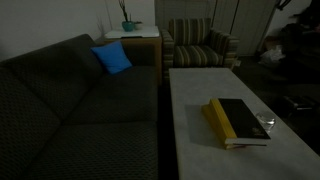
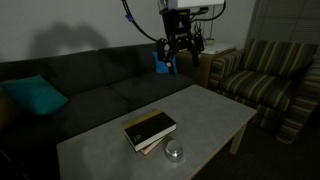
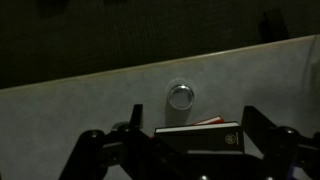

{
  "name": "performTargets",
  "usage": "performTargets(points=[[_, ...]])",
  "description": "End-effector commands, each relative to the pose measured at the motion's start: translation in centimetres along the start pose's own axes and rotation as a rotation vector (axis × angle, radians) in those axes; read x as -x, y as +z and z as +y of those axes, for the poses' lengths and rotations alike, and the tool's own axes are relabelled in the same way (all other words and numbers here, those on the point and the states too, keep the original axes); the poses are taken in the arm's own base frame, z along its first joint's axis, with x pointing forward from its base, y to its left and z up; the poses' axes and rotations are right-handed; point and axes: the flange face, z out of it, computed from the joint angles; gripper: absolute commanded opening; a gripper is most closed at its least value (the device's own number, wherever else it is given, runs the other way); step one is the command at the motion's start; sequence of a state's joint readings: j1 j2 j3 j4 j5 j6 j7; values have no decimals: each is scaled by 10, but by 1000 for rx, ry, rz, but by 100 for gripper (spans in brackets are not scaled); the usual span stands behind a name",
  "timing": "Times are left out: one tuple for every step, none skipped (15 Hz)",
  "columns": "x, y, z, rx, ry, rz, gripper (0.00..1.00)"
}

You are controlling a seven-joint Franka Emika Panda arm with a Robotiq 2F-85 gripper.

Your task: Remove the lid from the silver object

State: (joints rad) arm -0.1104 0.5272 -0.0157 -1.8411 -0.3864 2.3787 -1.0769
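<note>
Silver object [image 2: 174,152]: small, low, round, shiny. Sits on surface [image 2: 215,112] just beside book [image 2: 149,129], near surface edge. Lid seam too small to tell. Judged light, rigid, slippery; may slide if nudged. Best hold: top rim, pinched across from above. Tool [image 2: 181,66] released, jaws spread, empty, well above surface.
</note>
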Motion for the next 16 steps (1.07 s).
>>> performTargets(points=[[-22, 41, 31, -4, -160, 114, 100], [-18, 27, 13, -13, -90, 57, 100], [-24, 37, 18, -18, -123, 76, 100], [-26, 44, 22, -19, -137, 83, 100], [-27, 46, 24, -19, -143, 86, 100], [-26, 39, 25, -37, -117, 112, 100], [-27, 38, 27, -81, -70, 143, 100], [-32, 42, 29, -156, -36, 162, 100], [-37, 52, 33, -201, 1, 156, 100], [-42, 62, 35, -256, 30, 156, 100], [-47, 71, 36, -309, 58, 156, 100], [-53, 84, 36, -359, 89, 158, 100], [-57, 97, 36, -404, 131, 154, 100], [-60, 112, 36, -446, 172, 154, 100], [-63, 124, 29, -519, 159, 148, 100], [-57, 103, 26, -432, 133, 139, 100]])
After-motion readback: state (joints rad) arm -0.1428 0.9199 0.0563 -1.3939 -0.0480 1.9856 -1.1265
